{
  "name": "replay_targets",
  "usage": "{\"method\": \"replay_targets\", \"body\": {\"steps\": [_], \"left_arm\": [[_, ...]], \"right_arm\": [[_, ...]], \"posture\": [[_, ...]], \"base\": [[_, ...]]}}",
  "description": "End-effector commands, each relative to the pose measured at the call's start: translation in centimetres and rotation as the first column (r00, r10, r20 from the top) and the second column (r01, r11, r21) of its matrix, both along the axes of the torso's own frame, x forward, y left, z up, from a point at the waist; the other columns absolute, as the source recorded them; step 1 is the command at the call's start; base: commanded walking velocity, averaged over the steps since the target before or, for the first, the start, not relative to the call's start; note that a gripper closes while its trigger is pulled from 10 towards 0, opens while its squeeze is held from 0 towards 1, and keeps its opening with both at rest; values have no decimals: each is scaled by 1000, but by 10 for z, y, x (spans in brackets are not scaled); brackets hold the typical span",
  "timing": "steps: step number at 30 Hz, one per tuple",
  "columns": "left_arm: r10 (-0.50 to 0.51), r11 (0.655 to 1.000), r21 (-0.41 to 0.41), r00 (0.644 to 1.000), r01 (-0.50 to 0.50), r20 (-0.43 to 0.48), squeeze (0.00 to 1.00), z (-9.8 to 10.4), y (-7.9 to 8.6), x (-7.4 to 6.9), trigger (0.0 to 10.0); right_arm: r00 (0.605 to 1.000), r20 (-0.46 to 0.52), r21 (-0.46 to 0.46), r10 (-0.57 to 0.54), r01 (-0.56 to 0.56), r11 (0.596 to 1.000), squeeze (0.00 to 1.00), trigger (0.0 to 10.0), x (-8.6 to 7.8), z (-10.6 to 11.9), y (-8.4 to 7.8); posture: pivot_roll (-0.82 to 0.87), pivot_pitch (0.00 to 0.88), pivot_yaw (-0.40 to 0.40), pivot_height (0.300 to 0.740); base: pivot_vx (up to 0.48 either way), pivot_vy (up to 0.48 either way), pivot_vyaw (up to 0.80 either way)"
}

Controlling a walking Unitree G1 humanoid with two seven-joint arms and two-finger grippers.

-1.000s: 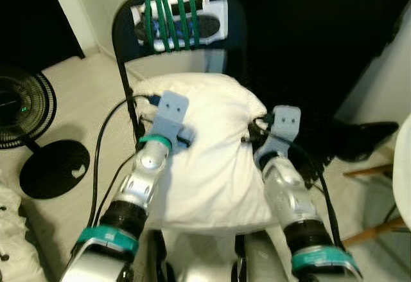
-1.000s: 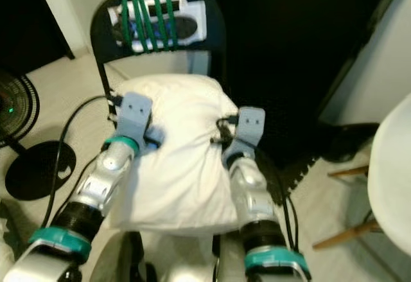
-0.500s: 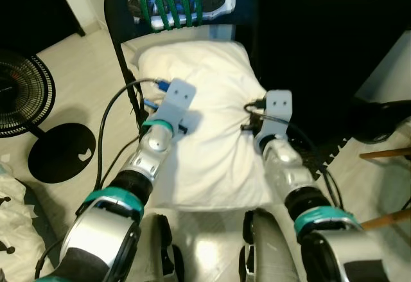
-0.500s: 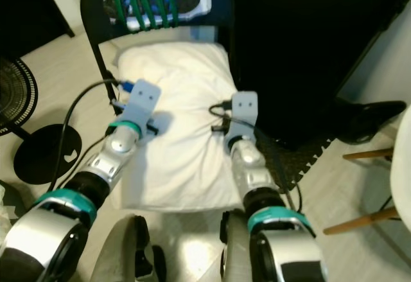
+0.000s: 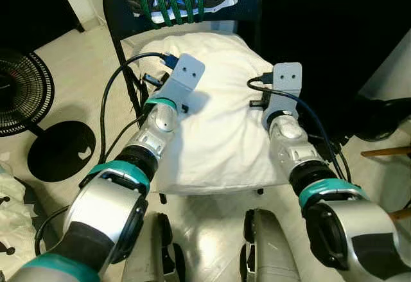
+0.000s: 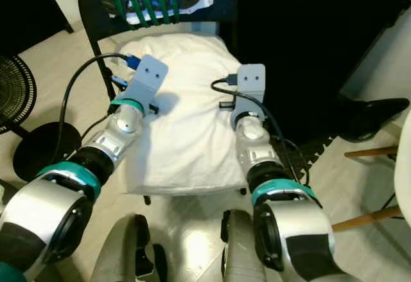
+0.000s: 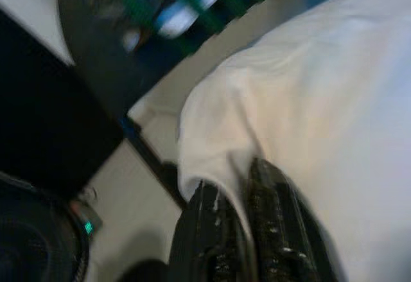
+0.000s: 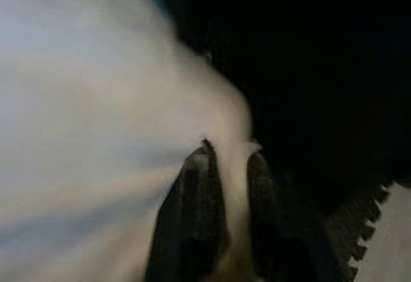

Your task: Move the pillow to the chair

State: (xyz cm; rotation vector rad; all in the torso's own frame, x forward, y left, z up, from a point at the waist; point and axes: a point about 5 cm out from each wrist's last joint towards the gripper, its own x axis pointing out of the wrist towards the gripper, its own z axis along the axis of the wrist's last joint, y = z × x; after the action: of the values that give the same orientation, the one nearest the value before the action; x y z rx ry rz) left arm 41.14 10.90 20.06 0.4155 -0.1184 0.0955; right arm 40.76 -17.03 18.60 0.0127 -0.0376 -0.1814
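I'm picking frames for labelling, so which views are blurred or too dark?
Left and right eye views: sharp and well lit, pillow on the chair clear. Left wrist view: blurred chair back, pillow fold and fingers readable. Right wrist view: soft, half black, fingers dim.

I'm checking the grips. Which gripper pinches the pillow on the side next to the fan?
The left gripper: it pinches the pillow edge on the side facing the fan; the right gripper holds the opposite edge.

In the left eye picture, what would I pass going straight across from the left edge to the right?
Black fan → left pincer → white pillow → right pincer → dark shoe.
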Motion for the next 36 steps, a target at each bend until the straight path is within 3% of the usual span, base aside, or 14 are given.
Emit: {"method": "replay_targets", "body": {"steps": [1,5,10,11,12,13,18,21,25,27,30,35,36], "left_arm": [[9,999,-46,999,-12,-50,1000,-15,10,-3,10000],[5,997,-77,998,-10,-62,1000,-21,13,-5,10000],[-46,981,-190,996,31,-77,1000,-30,17,-8,10000],[-61,976,-215,995,44,-74,1000,-33,19,-9,10000],[-66,967,-250,996,48,-63,1000,-36,23,-11,10000],[-67,955,-292,997,53,-36,0,-39,30,-14,10000],[-65,923,-377,997,77,43,0,-48,46,-25,10000],[-75,929,-358,995,95,69,0,-49,48,-29,10000],[-65,926,-359,985,119,158,0,-54,50,-55,10000],[-60,928,-355,985,116,163,0,-56,50,-60,10000],[-53,896,-434,993,95,109,0,-66,41,-68,10000],[-165,925,-328,980,194,114,0,-68,14,-73,10000],[-169,919,-341,979,198,113,0,-68,12,-73,10000]], "right_arm": [[1000,-1,43,-12,12,999,1000,10000,-4,-10,0],[1000,12,52,-7,7,999,1000,10000,-6,-15,2],[999,28,18,-34,33,999,1000,10000,-12,-24,2],[999,32,18,-40,39,999,627,10000,-15,-28,0],[998,37,18,-41,40,999,0,10000,-18,-33,-1],[998,57,30,-33,31,999,0,10000,-23,-38,-3],[994,97,9,47,-48,999,0,10000,-39,-52,0],[994,99,19,50,-53,998,0,10000,-44,-55,1],[984,170,67,53,-65,996,0,10000,-67,-53,8],[982,179,63,59,-72,995,0,10000,-69,-52,11],[979,173,47,104,-113,992,0,10000,-74,-56,21],[972,147,32,183,-189,981,0,10000,-85,-65,37],[972,139,36,190,-197,980,0,10000,-86,-66,39]], "posture": [[-89,213,143,605],[-92,193,132,605],[-95,147,115,605],[-82,123,95,605],[-82,123,95,605],[-68,111,77,605],[-43,92,48,605],[-26,76,34,605],[-16,23,28,605],[-16,23,28,605],[-17,9,23,605],[-11,0,6,605],[-8,0,3,609]], "base": [[0,0,0],[0,0,0],[0,0,0],[0,0,0],[0,0,0],[0,0,0],[0,0,0],[0,0,0],[0,0,0],[0,0,0],[0,0,0],[0,0,0],[0,0,0]]}}
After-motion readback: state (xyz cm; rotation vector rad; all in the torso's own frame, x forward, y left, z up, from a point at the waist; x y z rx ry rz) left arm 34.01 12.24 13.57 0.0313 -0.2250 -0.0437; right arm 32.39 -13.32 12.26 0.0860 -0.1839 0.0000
